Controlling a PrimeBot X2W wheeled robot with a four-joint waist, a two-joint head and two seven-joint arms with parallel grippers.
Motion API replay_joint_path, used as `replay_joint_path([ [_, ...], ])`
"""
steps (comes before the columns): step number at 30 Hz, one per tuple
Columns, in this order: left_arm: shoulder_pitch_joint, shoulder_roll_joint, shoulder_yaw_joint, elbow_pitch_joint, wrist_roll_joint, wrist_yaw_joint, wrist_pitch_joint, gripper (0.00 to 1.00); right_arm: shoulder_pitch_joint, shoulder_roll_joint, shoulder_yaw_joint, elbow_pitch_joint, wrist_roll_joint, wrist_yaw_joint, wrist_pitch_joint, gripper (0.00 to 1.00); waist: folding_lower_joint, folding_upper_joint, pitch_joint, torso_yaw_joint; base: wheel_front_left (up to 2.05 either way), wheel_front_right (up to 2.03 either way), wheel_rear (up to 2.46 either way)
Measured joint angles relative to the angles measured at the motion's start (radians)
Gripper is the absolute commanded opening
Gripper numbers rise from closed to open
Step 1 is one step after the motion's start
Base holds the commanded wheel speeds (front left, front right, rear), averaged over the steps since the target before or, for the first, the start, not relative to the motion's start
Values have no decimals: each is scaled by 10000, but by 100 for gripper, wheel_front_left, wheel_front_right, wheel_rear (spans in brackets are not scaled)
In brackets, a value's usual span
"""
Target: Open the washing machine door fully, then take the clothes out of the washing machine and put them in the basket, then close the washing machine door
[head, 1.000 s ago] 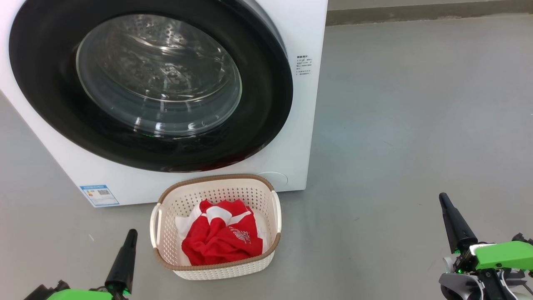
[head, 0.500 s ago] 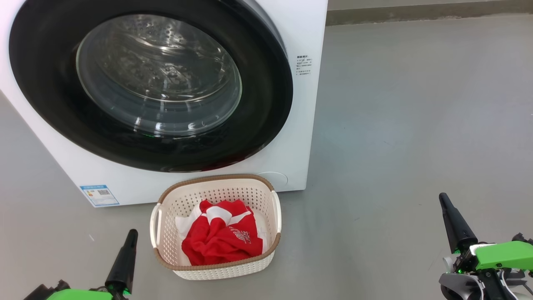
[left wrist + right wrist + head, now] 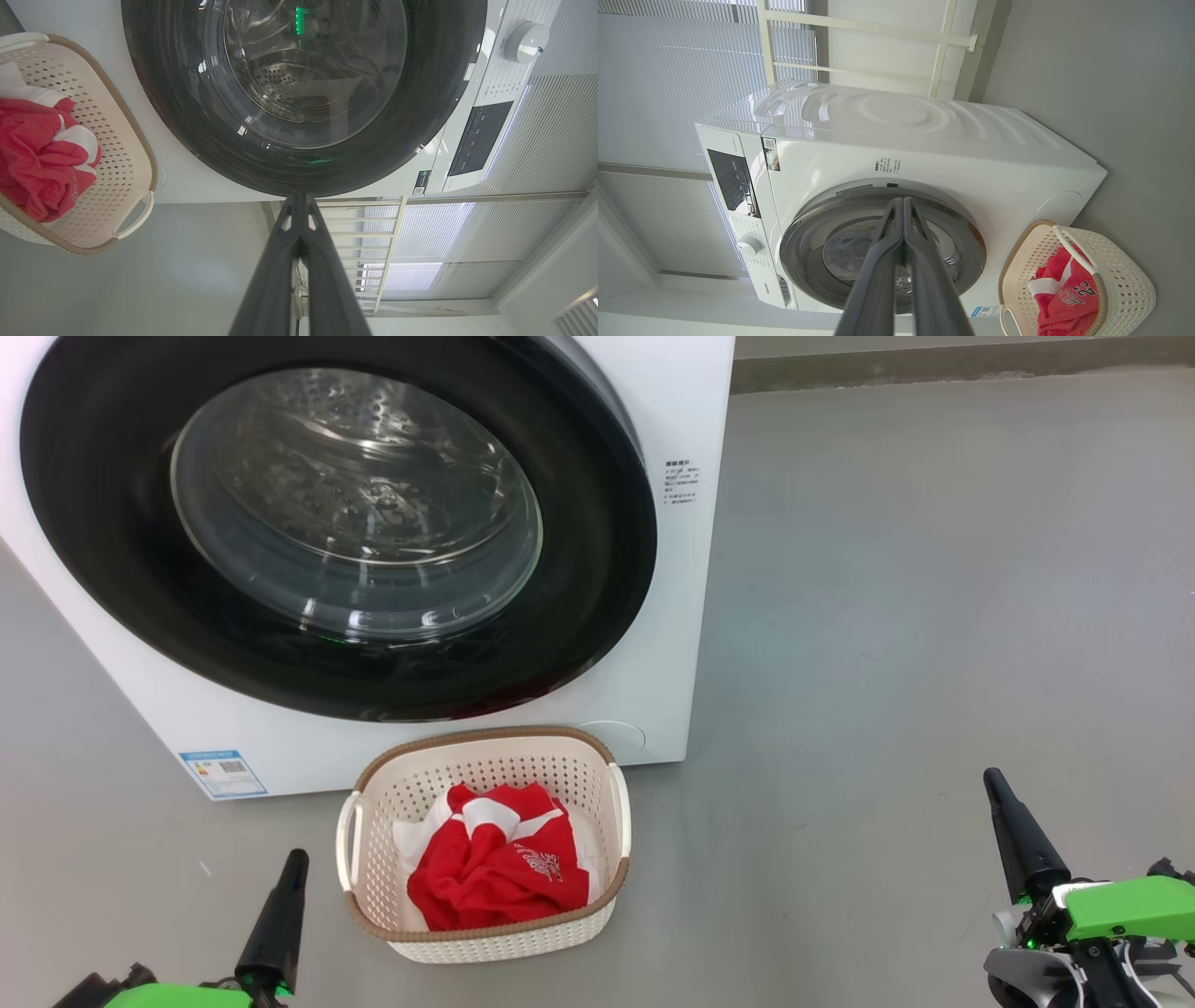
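The white washing machine (image 3: 672, 644) stands at upper left, and its black-rimmed round door (image 3: 355, 504) lies flat against the front, shut. In front of it on the floor sits the cream basket (image 3: 621, 821) holding the red and white clothes (image 3: 499, 868). My left gripper (image 3: 294, 859) is shut and empty, low to the left of the basket. My right gripper (image 3: 991, 779) is shut and empty, far to the right over bare floor. The door (image 3: 299, 163), basket (image 3: 135, 154) and clothes (image 3: 37, 158) show in the left wrist view, and the machine (image 3: 924, 154) and basket (image 3: 1129, 280) in the right wrist view.
Grey floor (image 3: 934, 616) spreads to the right of the machine. A wall base (image 3: 934, 364) runs along the back. Window blinds (image 3: 658, 70) and a white rail (image 3: 878, 32) stand behind the machine. A blue label (image 3: 222, 773) marks its lower left corner.
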Motion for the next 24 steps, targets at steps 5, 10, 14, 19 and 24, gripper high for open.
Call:
replay_joint_path([
  [5, 0, -2, 4, 0, 0, 0, 0, 0, -1, 8, -6, 0, -2, 0, 2, 0, 0, 1, 0, 0, 0, 0, 0],
  [10, 0, -10, 8, 0, 0, 0, 0, 0, -1, 13, -12, 0, -4, 0, 2, 0, 0, 1, 0, 0, 0, 0, 0],
  [14, 0, -17, 10, 0, 0, 0, 0, 0, -1, 17, -17, 2, -17, 0, 2, 0, 0, 0, 0, 0, 0, 0, 0],
  [19, 0, -19, 13, 0, 0, 0, 0, 0, -1, 21, -19, 2, -17, 0, 4, 0, 0, 0, 0, 0, 0, 0, 0],
  [24, 0, -23, 17, 0, 2, 0, 2, 0, -1, 25, -25, 2, -19, 0, 4, 0, -1, 0, 0, 0, 0, 0, 0],
])
